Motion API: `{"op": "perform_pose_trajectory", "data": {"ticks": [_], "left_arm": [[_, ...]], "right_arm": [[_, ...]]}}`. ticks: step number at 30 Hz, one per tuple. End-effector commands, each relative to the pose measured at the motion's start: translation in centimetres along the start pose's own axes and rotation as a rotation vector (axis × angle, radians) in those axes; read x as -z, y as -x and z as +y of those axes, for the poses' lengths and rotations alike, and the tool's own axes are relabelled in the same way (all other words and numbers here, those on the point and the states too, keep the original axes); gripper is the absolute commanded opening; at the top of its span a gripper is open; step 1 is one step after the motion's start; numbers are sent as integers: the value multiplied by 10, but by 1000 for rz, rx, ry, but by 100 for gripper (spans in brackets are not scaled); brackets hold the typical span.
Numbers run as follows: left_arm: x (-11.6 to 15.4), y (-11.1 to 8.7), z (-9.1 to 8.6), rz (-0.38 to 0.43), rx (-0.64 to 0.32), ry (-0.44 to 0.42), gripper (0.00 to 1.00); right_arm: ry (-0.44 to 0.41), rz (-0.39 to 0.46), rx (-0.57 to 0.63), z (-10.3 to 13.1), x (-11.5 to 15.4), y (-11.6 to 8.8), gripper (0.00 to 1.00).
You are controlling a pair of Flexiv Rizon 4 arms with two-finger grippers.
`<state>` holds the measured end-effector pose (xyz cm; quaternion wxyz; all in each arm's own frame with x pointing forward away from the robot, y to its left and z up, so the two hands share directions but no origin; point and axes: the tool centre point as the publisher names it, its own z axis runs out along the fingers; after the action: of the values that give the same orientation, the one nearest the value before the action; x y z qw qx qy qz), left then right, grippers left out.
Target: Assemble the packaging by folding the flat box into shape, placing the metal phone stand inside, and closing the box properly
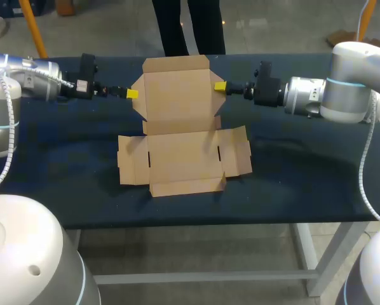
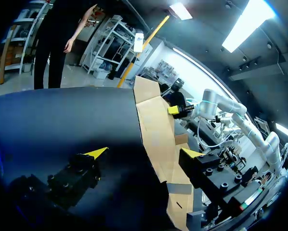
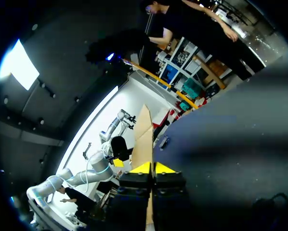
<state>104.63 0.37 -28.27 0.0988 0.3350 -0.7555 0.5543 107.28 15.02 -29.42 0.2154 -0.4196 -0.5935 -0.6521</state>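
— What is counted?
— One flat box (image 1: 177,159) on the counter (image 1: 291,184), lid (image 1: 177,95) raised; two pincers.
— Edges?
— The lid's right edge is pinched by the right pincer (image 1: 220,86); the left pincer (image 1: 131,93) is spread beside its left edge.

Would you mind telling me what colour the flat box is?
The box is plain light brown cardboard, clearest in the head view.
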Motion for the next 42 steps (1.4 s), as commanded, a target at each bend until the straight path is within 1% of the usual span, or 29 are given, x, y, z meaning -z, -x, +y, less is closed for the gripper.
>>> {"op": "perform_pose_trajectory", "data": {"ticks": [1,33,34,38,39,42], "left_arm": [[1,1,0,5,0,2,100],[1,1,0,5,0,2,100],[-29,-2,-16,95,-61,0,100],[-32,-2,-17,95,-61,0,100],[-26,0,-15,92,-53,-12,100],[-26,0,-15,92,-53,-12,100]], "right_arm": [[1,8,1,0,0,2,0],[1,8,1,0,0,2,0],[53,39,51,8,-4,-5,0],[53,39,51,8,-4,-5,0],[46,35,49,10,-4,-4,0],[45,35,48,10,-4,-4,0]]}}
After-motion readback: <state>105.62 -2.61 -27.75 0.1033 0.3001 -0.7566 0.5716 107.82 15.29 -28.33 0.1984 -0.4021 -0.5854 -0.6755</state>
